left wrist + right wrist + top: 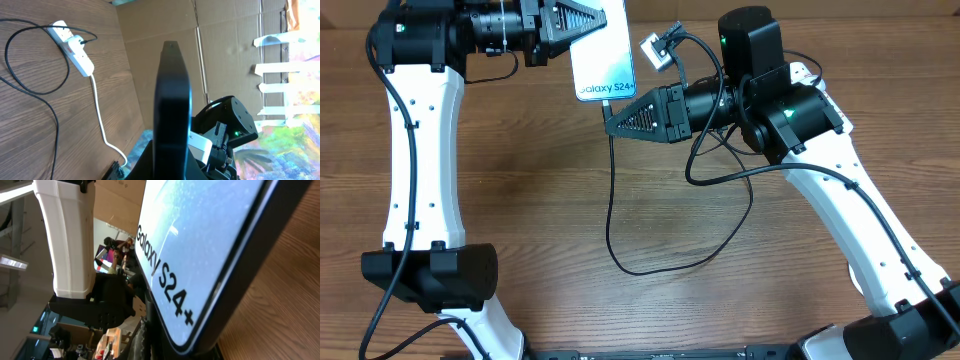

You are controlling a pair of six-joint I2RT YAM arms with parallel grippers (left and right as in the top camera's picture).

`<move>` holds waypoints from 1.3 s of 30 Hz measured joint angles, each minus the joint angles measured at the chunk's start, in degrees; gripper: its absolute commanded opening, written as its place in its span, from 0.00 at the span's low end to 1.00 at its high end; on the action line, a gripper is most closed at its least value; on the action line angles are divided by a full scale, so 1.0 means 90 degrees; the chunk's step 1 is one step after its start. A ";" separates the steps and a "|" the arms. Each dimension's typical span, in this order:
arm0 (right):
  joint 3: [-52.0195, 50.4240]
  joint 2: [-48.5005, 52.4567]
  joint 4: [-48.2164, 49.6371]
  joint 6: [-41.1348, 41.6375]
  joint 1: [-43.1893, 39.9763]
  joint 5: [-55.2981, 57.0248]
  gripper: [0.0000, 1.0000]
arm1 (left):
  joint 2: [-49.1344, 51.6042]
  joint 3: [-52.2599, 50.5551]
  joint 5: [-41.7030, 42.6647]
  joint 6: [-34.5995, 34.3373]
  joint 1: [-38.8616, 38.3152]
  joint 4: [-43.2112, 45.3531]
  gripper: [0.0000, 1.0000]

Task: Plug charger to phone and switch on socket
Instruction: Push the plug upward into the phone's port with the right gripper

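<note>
My left gripper [592,30] is shut on the top of the phone [603,62] and holds it above the table, its pale blue "Galaxy S24+" screen facing up. In the left wrist view the phone [172,100] shows edge-on as a dark slab rising from the left gripper [170,167]. My right gripper [613,120] sits against the phone's lower edge, shut on the end of the charger [611,200], whose thin black cable drops and loops over the table. The phone [200,245] fills the right wrist view; the connector tip is hidden there. The socket [72,46] lies on the table.
The socket's thick white cord [102,130] runs toward the table's edge, and the charger's black cable [56,135] curls beside the strip. Brown cardboard [165,25] stands behind the table. Both arms' white links flank the wooden tabletop [540,200].
</note>
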 measured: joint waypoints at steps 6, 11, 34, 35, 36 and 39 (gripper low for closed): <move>0.0000 0.0000 -0.0007 0.0000 0.0000 0.0034 0.04 | 0.0000 0.0000 -0.0002 0.0000 0.0000 0.0002 0.04; 0.0000 0.0000 -0.0012 0.0007 0.0000 0.0034 0.04 | 0.0000 0.0000 -0.0005 0.0000 0.0000 0.0002 0.04; 0.0000 0.0000 -0.0095 0.0112 -0.0073 -0.0007 0.04 | 0.0000 0.0000 0.0007 0.0002 0.0002 0.0002 0.04; 0.0000 0.0000 -0.0100 0.0119 -0.0104 -0.0024 0.04 | 0.0000 0.0000 0.0005 0.0002 0.0002 0.0007 0.04; 0.0000 0.0000 -0.0114 0.0124 -0.0138 -0.0063 0.04 | 0.0000 0.0000 0.0002 0.0002 0.0002 0.0012 0.04; 0.0000 0.0000 -0.0126 0.0141 -0.0194 -0.0124 0.04 | 0.0000 0.0000 0.0002 0.0024 0.0007 0.0019 0.04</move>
